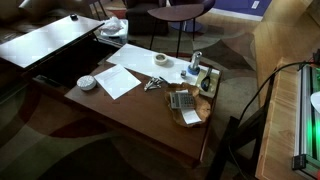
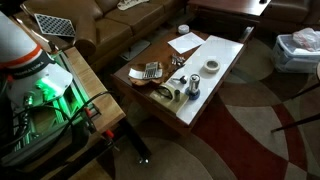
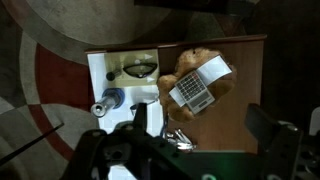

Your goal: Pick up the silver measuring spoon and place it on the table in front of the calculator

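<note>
Gripper [image 3: 135, 150] hangs high over the table [image 3: 248, 62]. The fingers are only a dark blur at the bottom of the wrist view, but they're spread wide. The silver measuring spoon [image 1: 153, 84] lies on the wood just beside the calculator [image 1: 182, 100], opposite its paper [image 1: 122, 79] side, not yet picked. A tan-and-white object [image 1: 190, 117] sits right by the calculator, with a bottle [image 1: 196, 62] and tape roll [image 1: 161, 61] past it. I judge this as the approach step. Next: centre over the spoon, descend, set the jaws across the handle, stay clear of the calculator.
</note>
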